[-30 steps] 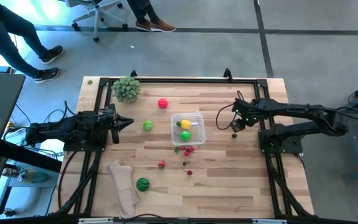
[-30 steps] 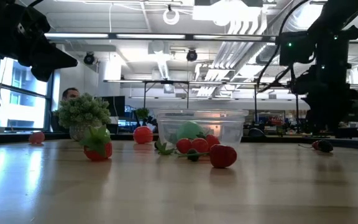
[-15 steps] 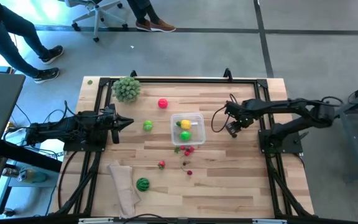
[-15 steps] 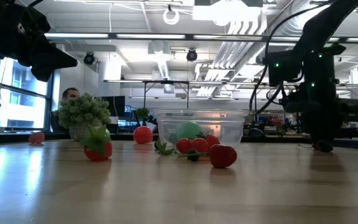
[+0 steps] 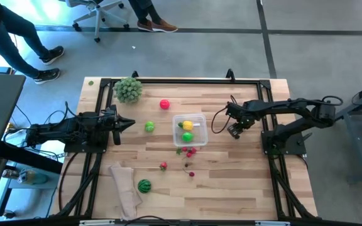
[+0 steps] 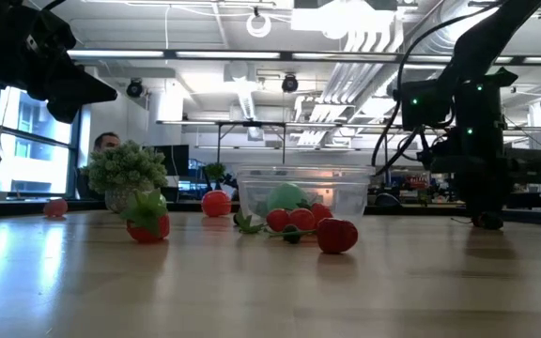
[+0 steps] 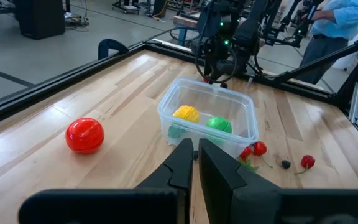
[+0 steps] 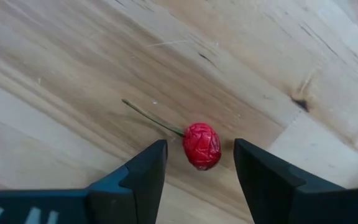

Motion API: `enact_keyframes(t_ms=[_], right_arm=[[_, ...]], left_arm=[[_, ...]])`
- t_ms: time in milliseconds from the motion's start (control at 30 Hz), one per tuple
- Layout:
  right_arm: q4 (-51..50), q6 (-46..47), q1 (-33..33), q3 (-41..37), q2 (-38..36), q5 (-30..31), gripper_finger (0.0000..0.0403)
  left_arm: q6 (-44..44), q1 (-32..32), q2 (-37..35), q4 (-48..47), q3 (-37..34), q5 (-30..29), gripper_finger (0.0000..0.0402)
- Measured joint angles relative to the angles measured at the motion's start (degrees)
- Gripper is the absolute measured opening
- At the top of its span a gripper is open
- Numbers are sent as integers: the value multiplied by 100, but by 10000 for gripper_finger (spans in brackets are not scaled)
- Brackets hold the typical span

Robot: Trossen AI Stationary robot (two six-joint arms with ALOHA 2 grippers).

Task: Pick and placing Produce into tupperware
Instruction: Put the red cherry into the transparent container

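Note:
A small wrinkled red berry [image 8: 202, 145] with a thin stem lies on the wooden table right of the tupperware. My right gripper [image 8: 199, 154] points down over it, open, with a finger on either side of the berry and a gap to each; it shows too in the high view [image 5: 234, 130]. The clear tupperware [image 5: 190, 129] holds a yellow and a green piece. More produce lies loose: a red ball [image 5: 164, 104], a green piece [image 5: 149, 127], red cherries [image 5: 189, 151], a strawberry [image 5: 163, 166], a striped watermelon ball [image 5: 144, 185]. My left gripper [image 5: 131, 122] waits shut at the table's left.
A pale-green leafy ball [image 5: 128, 89] stands at the far left corner. A beige cloth [image 5: 126, 187] lies near the front left beside the watermelon ball. A black frame [image 5: 187, 80] runs along the table's edges. People's legs and a chair show on the floor beyond.
My right gripper has come down toward the table, over the small red berry, and has shifted a little toward the tupperware. In the low view it now stands in front of the berry. Nothing on the table has moved.

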Motion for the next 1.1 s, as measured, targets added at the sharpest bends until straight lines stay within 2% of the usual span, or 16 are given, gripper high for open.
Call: enact_keyframes(t_ms=[267, 567, 1000, 1100], right_arm=[[75, -1, 2, -7, 4, -65, 125], [135, 3, 2, -7, 5, -81, 95], [140, 63, 2, 10, 3, -30, 83], [276, 47, 34, 153, 5, 201, 82]], left_arm=[[0, 0, -2, 0, 0, 0, 17], [1, -1, 0, 0, 2, 1, 17], [2, 0, 0, 0, 0, 0, 17], [1, 0, 0, 0, 0, 2, 17]])
